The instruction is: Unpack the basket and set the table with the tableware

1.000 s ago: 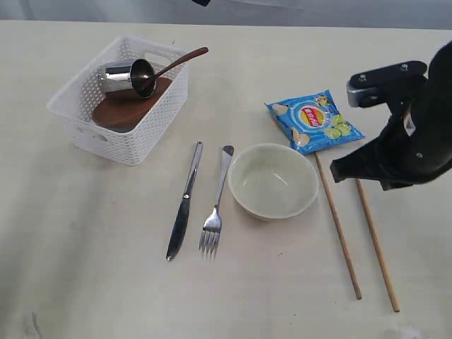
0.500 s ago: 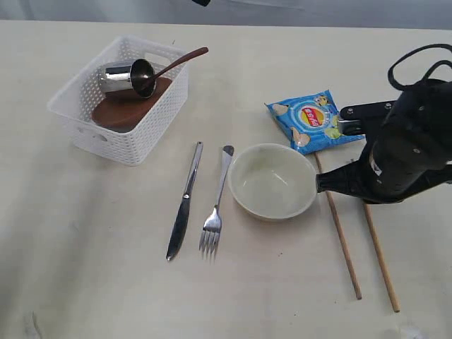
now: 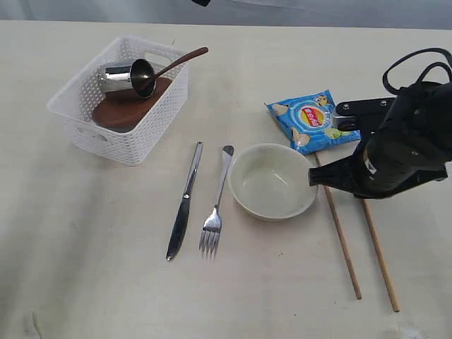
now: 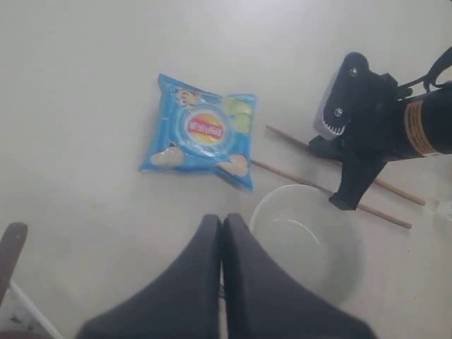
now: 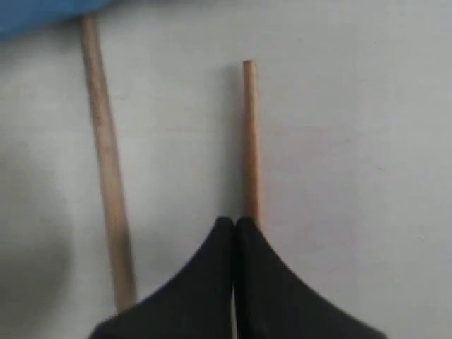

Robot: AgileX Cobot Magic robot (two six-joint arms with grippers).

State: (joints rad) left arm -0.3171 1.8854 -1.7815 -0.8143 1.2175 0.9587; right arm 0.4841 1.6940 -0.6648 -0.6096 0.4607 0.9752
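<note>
The white basket (image 3: 85, 120) stands at the far left on the table (image 3: 92, 268). It holds a steel cup (image 3: 116, 76), a brown wooden spoon (image 3: 180, 61) and a brown plate (image 3: 127, 107). A knife (image 3: 184, 202), a fork (image 3: 215, 205) and a cream bowl (image 3: 272, 181) lie side by side on the table. Two chopsticks (image 3: 341, 240) lie right of the bowl. My right gripper (image 3: 316, 178) hovers over their upper ends, shut and empty (image 5: 234, 222). My left gripper (image 4: 222, 220) is shut and empty, high up beyond the bowl (image 4: 307, 240).
A blue chip bag (image 3: 313, 121) lies beyond the bowl, its corner over one chopstick (image 5: 106, 162). The right arm's black body (image 3: 406, 145) covers the chopsticks' upper parts.
The right arm has swung left and turned, bringing its shut gripper lower, beside the bowl's rim over the chopsticks. Nothing on the table has moved.
</note>
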